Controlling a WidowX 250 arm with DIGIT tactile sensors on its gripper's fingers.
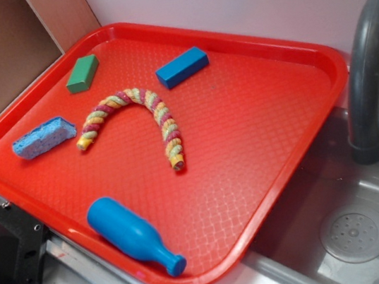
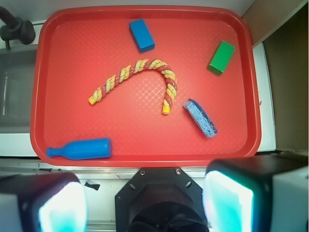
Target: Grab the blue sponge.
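Observation:
The blue sponge (image 1: 43,137) is light blue and speckled. It lies near the left rim of the red tray (image 1: 290,48). In the wrist view the sponge (image 2: 200,118) lies right of centre on the tray (image 2: 38,96). My gripper (image 2: 145,205) is open and empty, high above the tray's near edge, with both fingers wide apart at the bottom of the wrist view. The gripper does not show in the exterior view.
On the tray lie a darker blue block (image 1: 182,67), a green block (image 1: 82,73), a striped twisted rope (image 1: 136,118) and a blue bottle-shaped toy (image 1: 132,236). A grey sink (image 1: 360,231) with a dark faucet (image 1: 367,65) is to the right. A wall stands behind.

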